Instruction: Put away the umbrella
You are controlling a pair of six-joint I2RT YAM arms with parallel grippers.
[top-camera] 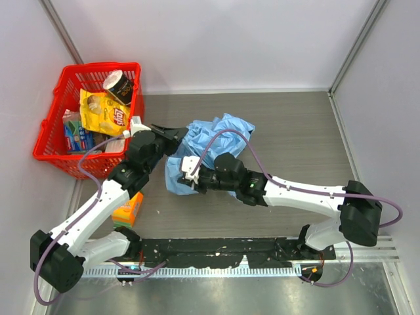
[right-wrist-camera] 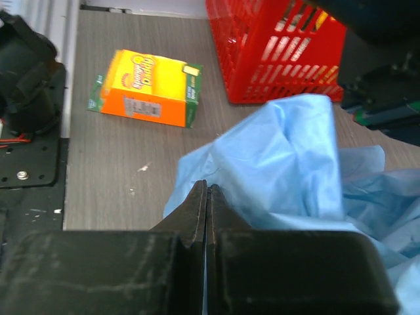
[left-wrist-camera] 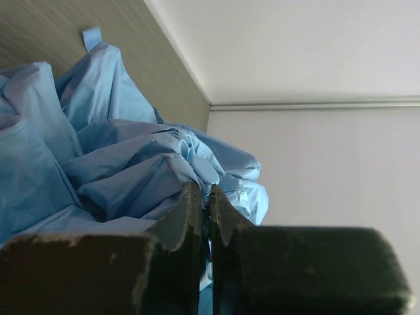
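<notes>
The umbrella hangs as a loose, crumpled bundle of sky-blue cloth from the left end effector above the desk, just right of the red basket. The left end effector is closed at the bundle's left edge, apparently on a fold, holding it up. The right end effector has its jaws fully together at the near hem, presumably for gathering — whether it has caught cloth cannot be told.

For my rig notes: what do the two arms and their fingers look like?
The left arm and right arm both have white shells, black joints and black bases. A purple cable loops along each. The fingers are black, tapered, with worn-looking edges.
</notes>
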